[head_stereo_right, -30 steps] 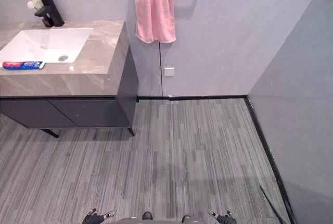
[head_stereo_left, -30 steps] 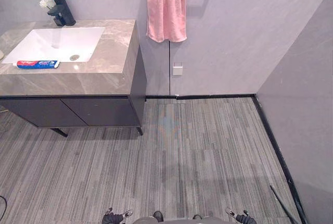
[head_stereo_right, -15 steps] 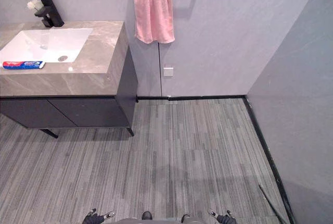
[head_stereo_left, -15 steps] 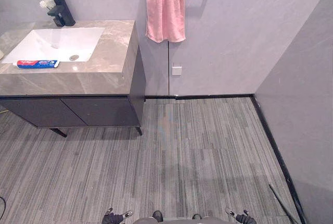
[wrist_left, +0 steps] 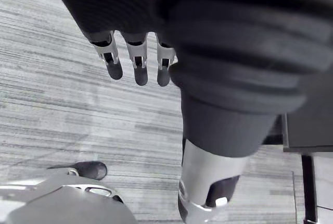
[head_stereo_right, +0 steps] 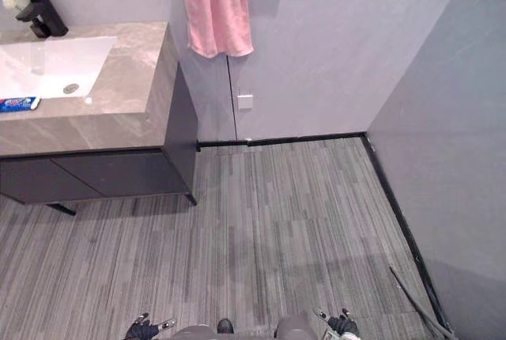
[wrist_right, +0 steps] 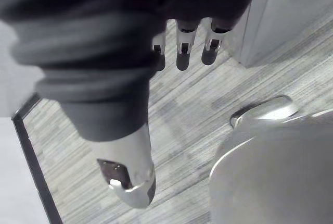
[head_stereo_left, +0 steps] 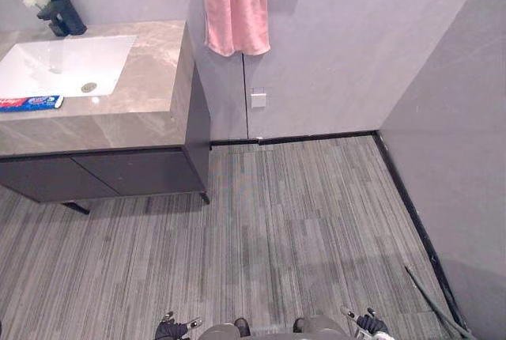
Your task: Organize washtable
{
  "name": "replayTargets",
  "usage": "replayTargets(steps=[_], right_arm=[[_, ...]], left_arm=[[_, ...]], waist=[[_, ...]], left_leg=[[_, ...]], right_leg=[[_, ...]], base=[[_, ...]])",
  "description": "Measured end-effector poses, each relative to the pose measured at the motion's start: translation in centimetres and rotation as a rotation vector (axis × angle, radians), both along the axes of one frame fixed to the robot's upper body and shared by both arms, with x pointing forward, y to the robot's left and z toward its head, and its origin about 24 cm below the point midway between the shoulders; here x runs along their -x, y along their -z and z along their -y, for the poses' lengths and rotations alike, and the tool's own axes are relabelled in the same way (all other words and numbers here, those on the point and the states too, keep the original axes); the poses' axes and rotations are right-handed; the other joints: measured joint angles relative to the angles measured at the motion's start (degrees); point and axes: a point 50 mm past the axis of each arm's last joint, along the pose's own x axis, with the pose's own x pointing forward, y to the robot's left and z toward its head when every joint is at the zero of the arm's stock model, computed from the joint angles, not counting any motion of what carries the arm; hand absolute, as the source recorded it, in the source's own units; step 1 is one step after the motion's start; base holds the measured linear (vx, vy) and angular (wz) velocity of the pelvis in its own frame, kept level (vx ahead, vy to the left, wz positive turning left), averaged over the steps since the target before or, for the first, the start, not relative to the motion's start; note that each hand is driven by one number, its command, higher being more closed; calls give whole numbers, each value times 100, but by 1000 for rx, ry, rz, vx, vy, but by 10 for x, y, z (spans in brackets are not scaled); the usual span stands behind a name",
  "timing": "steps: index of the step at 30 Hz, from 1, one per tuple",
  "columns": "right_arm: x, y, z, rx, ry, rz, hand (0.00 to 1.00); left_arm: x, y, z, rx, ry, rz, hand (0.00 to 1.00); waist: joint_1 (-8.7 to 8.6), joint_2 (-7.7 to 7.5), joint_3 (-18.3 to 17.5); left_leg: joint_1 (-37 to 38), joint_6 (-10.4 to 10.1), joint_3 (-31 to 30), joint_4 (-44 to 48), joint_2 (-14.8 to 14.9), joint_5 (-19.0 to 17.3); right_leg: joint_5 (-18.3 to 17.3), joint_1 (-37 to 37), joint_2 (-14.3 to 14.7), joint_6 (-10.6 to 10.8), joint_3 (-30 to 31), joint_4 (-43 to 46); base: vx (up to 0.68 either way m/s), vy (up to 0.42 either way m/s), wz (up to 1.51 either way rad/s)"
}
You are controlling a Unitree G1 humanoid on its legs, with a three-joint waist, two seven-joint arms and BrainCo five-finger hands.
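The left hand (wrist_left: 139,62) hangs over the floor (head_stereo_left: 300,221); we read its fingers as straight and relaxed, holding nothing. The right hand (wrist_right: 182,52) hangs the same way, loose and empty. Both are low at the robot's sides, well apart from the desk (head_stereo_left: 154,79). The desk, a marbled top over a dark cabinet (head_stereo_left: 118,174), stands against the wall (head_stereo_left: 340,47) at far left. A white sink (head_stereo_left: 67,63) is set into it, with a black faucet (head_stereo_left: 57,6) upright at the sink's back edge. We find the tube (head_stereo_left: 32,103), red, white and blue, lying flat on the desk along the sink's front rim. A pink towel (head_stereo_left: 235,8) hangs on the wall just beside the desk's right end.
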Motion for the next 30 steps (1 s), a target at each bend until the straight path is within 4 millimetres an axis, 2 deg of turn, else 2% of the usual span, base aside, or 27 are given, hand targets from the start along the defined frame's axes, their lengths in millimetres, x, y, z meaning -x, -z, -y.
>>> replayTargets(steps=[2, 3, 6, 7, 8, 9, 10, 11, 12, 13, 14, 15, 16, 17, 19, 21, 22, 24, 25, 26, 27, 28, 29, 30], right_arm=[[3, 1, 0, -1, 1, -8, 0], [4, 1, 0, 0, 2, -12, 0], [2, 0, 3, 7, -2, -10, 0], [-2, -1, 6, 16, -11, -4, 0], [-1, -1, 5, 14, -14, -7, 0], [4, 1, 3, 8, -11, -21, 0], [2, 0, 6, 12, -7, -18, 0], [1, -1, 7, 15, -5, -12, 0], [-4, -3, 10, 31, -19, 10, 0], [-5, -4, 10, 36, -23, 11, 0], [-5, -4, 10, 37, -31, 13, 0], [-4, -4, 11, 46, -38, 6, 0], [-4, -4, 10, 47, -39, 8, 0], [-7, -6, 7, 46, -44, 27, 0], [-14, -8, 5, 47, -61, 55, 0], [-25, -10, 2, 38, -50, 85, 0], [-27, -10, 0, 33, -48, 90, 0], [-30, -10, -3, 24, -49, 93, 0], [-29, -9, -3, 22, -50, 89, 0], [-29, -8, -3, 21, -53, 78, 0], [-29, -7, -2, 21, -61, 66, 0], [-30, -7, -4, 17, -62, 60, 0], [-30, -5, -7, 8, -64, 54, 0], [-28, -4, -10, 5, -69, 45, 0]], left_arm=[[0, 0, -1, 0, -6, -1, 0], [0, 0, 0, 1, -5, -3, 0], [-4, 0, 2, 8, -3, -5, 0], [-11, 0, 7, 22, 4, 12, 0], [-11, 0, 6, 19, 6, 13, 0], [-11, -1, 3, 10, 7, 14, 0], [-14, 0, 11, 32, -4, 22, 0], [-15, 0, 13, 39, -9, 26, 0], [-22, -2, 18, 55, -39, 68, 0], [-25, -3, 18, 58, -46, 80, 0], [-28, -4, 18, 59, -59, 90, 0], [-31, -4, 22, 75, -80, 106, 0], [-34, -5, 25, 82, -81, 120, 0], [-43, -9, 26, 82, -83, 162, 0], [-55, -14, 28, 85, -81, 207, 0], [-69, -18, 33, 92, -58, 244, 0], [-71, -19, 33, 93, -57, 248, 0], [-74, -20, 35, 98, -47, 254, 0], [-74, -19, 36, 99, -43, 252, 0], [-72, -18, 38, 101, -30, 243, 0], [-69, -17, 37, 102, -37, 230, 0], [-67, -16, 34, 98, -43, 223, 0], [-66, -15, 32, 96, -46, 216, 0], [-65, -15, 26, 80, -41, 208, 0]], waist=[[-11, -3, -3], [-22, 10, -3], [-85, 96, 35], [-202, 265, 111], [-222, 248, 109], [-249, 151, 102], [-302, 327, 119], [-298, 347, 123], [-305, 361, 137], [-299, 375, 146], [-311, 405, 154], [-297, 383, 179], [-298, 390, 181], [-250, 290, 236], [-184, 245, 239], [-97, 247, 240], [-60, 243, 242], [-6, 238, 241], [-6, 237, 239], [10, 267, 223], [31, 281, 211], [35, 229, 188], [30, 164, 125], [-1, -30, 83]], left_leg=[[100, -63, -21, 11, 116, -130], [172, -148, -24, 7, 215, -204], [267, -316, -20, 6, 477, -303], [381, -436, -61, -79, 763, -341], [435, -462, -75, -90, 784, -339], [513, -617, -91, -73, 763, -349], [659, -851, -138, 162, 981, -433], [618, -914, -124, 276, 1007, -395], [209, -1153, -124, 1279, 1115, -123], [-9, -1120, -160, 1839, 1186, 28], [-398, -1094, -244, 2774, 1338, 203], [-757, -1103, -212, 3875, 1591, 185], [-873, -1101, -116, 4276, 1691, 179], [-1193, -1019, 160, 4827, 1848, 127], [-1570, -878, 418, 4982, 1896, 41], [-2135, -810, 794, 4277, 1838, -1], [-2191, -810, 914, 3929, 1789, 0], [-2273, -841, 1000, 2184, 1323, 70], [-2265, -858, 937, 1634, 1150, 193], [-2207, -835, 748, 871, 923, 520], [-2226, -553, 537, 658, 813, 952], [-2215, -352, 511, 665, 748, 1140], [-2214, -106, 530, 733, 609, 1171], [-2193, -24, 576, 816, 398, 919]], right_leg=[[-284, -207, -94, -12, -322, 145], [-364, -335, -113, 11, -549, -111], [-295, -658, 55, -87, -849, -1015], [229, -853, 428, -235, -889, -2034], [502, -845, 505, -238, -836, -2442], [934, -799, 504, -314, -794, -2930], [1380, -711, 590, -664, -863, -2672], [1304, -716, 594, -700, -866, -2610], [940, -620, 585, -773, -881, -2473], [843, -515, 594, -807, -879, -2504], [711, -269, 607, -852, -892, -2603], [615, 124, 677, -913, -916, -2766], [592, 338, 699, -948, -934, -2852], [519, 862, 720, -971, -937, -3097], [377, 1238, 710, -922, -922, -3349], [358, 1624, 714, -900, -987, -3692], [345, 1713, 701, -873, -1000, -3762], [235, 2098, 609, -687, -1065, -4019], [198, 2196, 585, -626, -1081, -4083], [123, 2298, 580, -497, -1087, -4171], [13, 2382, 578, -334, -1032, -4175], [-46, 2407, 527, -252, -971, -4170], [-159, 2454, 377, -128, -926, -4113], [-277, 2367, 129, 50, -886, -3822]], base=[[210, 15, -2], [274, -11, -3], [398, -112, 3], [492, -185, 24], [523, -207, 30], [567, -243, 28], [454, -200, 24], [617, -325, 14], [385, -248, -1], [598, -368, 6], [528, -303, 11], [525, -273, 11], [481, -235, 3], [418, -196, 0], [358, -158, 0], [286, -64, 6], [278, -5, 9], [338, 71, 14], [322, 126, 15], [335, 220, -4], [415, 272, -16], [371, 251, -24], [347, 172, -12], [430, 195, -5]])
